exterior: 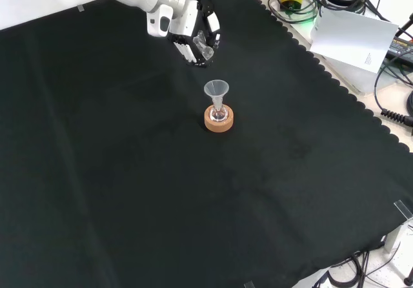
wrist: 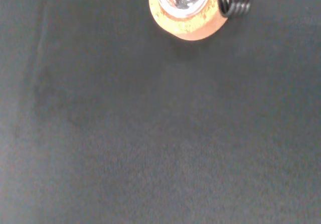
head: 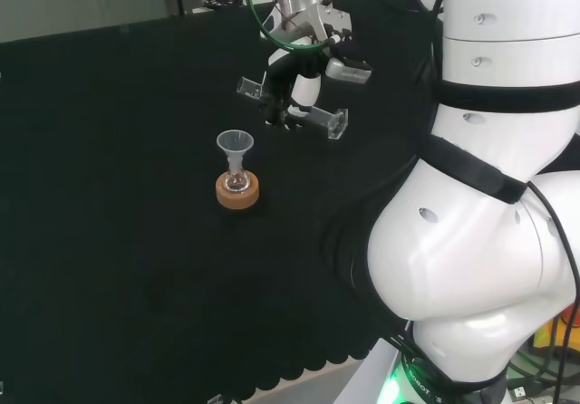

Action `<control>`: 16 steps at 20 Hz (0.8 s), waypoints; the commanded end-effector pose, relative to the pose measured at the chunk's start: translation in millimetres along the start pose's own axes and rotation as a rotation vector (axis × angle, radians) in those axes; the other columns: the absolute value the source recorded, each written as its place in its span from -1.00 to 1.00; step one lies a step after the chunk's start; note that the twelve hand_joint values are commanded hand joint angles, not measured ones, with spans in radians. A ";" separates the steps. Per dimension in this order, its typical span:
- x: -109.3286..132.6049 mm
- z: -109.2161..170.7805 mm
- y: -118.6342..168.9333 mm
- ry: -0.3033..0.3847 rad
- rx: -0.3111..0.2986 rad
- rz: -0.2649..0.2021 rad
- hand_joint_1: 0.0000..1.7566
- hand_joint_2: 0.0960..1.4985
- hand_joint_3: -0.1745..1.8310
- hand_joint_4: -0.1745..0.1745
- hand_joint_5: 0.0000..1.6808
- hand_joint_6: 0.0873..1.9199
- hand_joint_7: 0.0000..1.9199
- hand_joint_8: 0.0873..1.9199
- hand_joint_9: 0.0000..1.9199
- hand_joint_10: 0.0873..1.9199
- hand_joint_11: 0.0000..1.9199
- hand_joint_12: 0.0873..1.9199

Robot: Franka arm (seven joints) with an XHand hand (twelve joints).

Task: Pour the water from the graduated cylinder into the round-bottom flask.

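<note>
Hand holding the graduated cylinder above the bench, beside the flask.

The hand (head: 288, 87) is gripping the graduated cylinder (head: 308, 114) with fingers curled round it, holding it tilted close to horizontal in the head view. The round-bottom flask (head: 237, 182) is sitting upright in a cork ring stand (head: 237, 192) on the black cloth of the bench (head: 118, 241), with a clear funnel (head: 235, 143) standing in its neck. In the front view, the hand (exterior: 193, 26) is hanging above and left of the funnel (exterior: 216, 89), apart from it.

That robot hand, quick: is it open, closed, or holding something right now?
Hand: fingers curled round a clear graduated cylinder, held roughly level above the cloth.
</note>
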State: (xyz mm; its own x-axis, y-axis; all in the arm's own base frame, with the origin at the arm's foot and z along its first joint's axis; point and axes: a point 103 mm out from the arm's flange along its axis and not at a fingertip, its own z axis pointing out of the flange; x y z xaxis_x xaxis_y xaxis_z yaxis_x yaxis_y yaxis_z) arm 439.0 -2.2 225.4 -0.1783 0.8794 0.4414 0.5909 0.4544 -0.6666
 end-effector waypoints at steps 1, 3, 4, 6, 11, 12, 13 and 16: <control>-2.2 -2.5 1.2 0.003 -0.066 -0.035 0.68 0.16 -0.09 -0.72 0.06 -0.15 -0.14 -0.25 0.16 -0.56 0.07 -0.19; -3.4 -2.5 2.2 0.007 -0.082 -0.041 0.68 0.16 -0.09 -0.72 0.06 -0.15 -0.14 -0.25 0.16 -0.56 0.07 -0.18; -3.9 -2.4 2.6 0.008 -0.090 -0.046 0.68 0.16 -0.09 -0.72 0.07 -0.15 -0.14 -0.25 0.16 -0.56 0.07 -0.18; -5.0 -2.8 3.0 0.014 -0.115 -0.057 0.67 0.17 -0.10 -0.73 0.07 -0.15 -0.14 -0.25 0.16 -0.56 0.07 -0.18; -7.2 -5.1 4.0 0.034 -0.157 -0.083 0.67 0.17 -0.10 -0.74 0.07 -0.15 -0.14 -0.25 0.16 -0.56 0.07 -0.18; -7.8 -5.5 4.2 0.041 -0.164 -0.089 0.67 0.17 -0.10 -0.74 0.07 -0.15 -0.14 -0.25 0.16 -0.56 0.07 -0.18; -8.5 -6.0 4.4 0.046 -0.173 -0.095 0.67 0.17 -0.10 -0.74 0.07 -0.15 -0.14 -0.25 0.16 -0.56 0.07 -0.18; -10.9 -8.5 4.5 0.057 -0.205 -0.110 0.67 0.17 -0.10 -0.75 0.07 -0.15 -0.14 -0.24 0.16 -0.57 0.07 -0.18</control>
